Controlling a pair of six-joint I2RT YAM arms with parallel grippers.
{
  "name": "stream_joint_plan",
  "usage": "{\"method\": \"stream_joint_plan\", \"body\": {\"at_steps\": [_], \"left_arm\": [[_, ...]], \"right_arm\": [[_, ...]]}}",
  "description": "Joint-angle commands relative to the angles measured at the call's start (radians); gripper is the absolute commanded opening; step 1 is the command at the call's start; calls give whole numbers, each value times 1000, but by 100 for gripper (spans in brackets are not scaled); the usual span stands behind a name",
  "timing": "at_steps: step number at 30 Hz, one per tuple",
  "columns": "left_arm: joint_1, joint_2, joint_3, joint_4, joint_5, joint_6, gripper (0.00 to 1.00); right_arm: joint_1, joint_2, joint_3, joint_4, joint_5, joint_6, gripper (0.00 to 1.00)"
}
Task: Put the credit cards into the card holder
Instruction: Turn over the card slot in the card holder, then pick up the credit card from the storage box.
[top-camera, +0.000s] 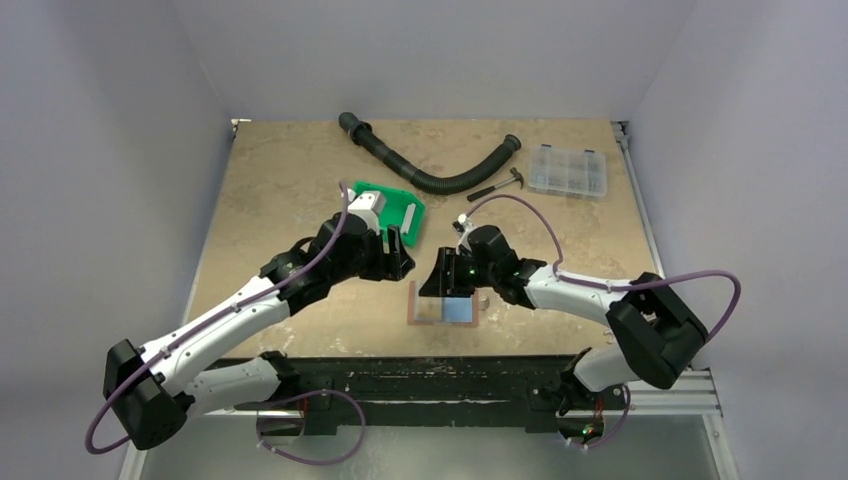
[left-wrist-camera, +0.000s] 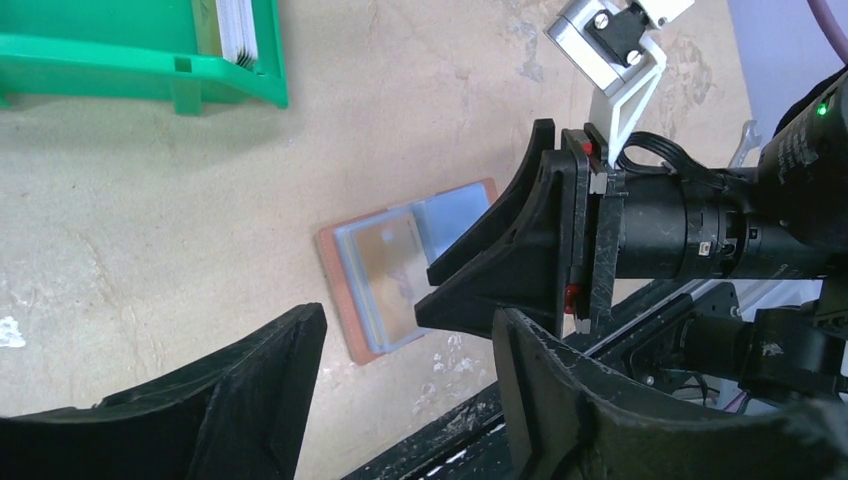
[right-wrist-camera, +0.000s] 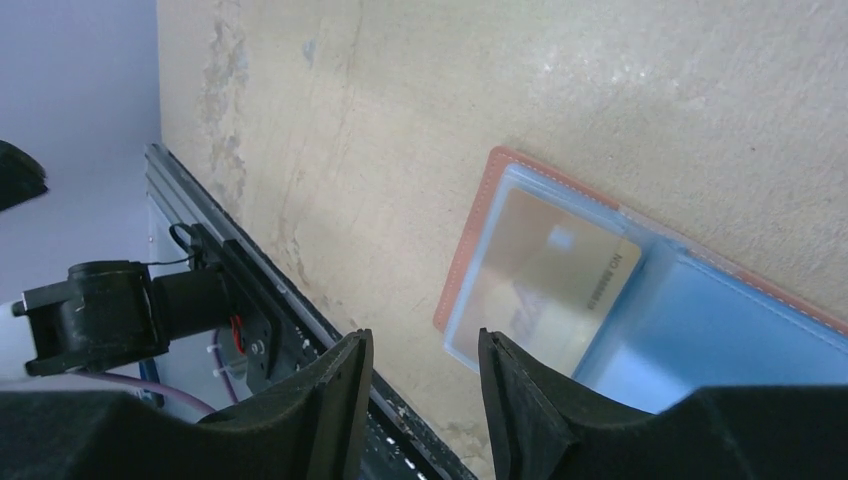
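The card holder (right-wrist-camera: 466, 247) lies open and flat near the table's front edge, its reddish-brown rim showing around clear sleeves. The yellow-gold credit card (right-wrist-camera: 556, 279) sits in one sleeve and the light blue pocket in the other half is empty. In the top view the card holder (top-camera: 414, 303) shows the blue pocket (top-camera: 460, 311) on its right side. My right gripper (right-wrist-camera: 425, 355) hovers open and empty just above the holder's far edge. My left gripper (left-wrist-camera: 405, 350) is open and empty too, a little left of the holder. The right gripper's fingers (left-wrist-camera: 500, 260) cover part of the holder in the left wrist view.
A green bin (top-camera: 398, 199) holding white items stands behind the left gripper. Further back lie a black corrugated hose (top-camera: 430, 180), a small hammer (top-camera: 500, 185) and a clear compartment box (top-camera: 568, 170). The black front rail (top-camera: 430, 370) runs just below the holder.
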Motion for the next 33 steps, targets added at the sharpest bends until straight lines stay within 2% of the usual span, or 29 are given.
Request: {"method": "stream_joint_plan", "body": {"at_steps": [1,5,10,13,18,23,27,33], "left_arm": [[19,15,76,-22,-6,52,69],[30,116,145,-29,-42,101,79],[63,279,236,-11,-47,158,89],[118,391,289,13,6,181,92],[210,578,388,56,132,199,96],[225,734,471,99,123,217,97],[228,793,521,96,71,237,96],[232,873,573,66,79,255,96]], "right_arm": [[11,16,-36,69,21,51,51],[26,42,-10,58,27,32,51],[15,12,77,-100,60,-66,54],[-1,-43,88,-158,97,-102,56],[-58,-94,44,-151,67,-136,57],[-93,-108,2,-138,13,-167,56],[-104,-138,-32,-125,-3,-170,56],[-110,-155,-55,-118,-18,-169,56]]}}
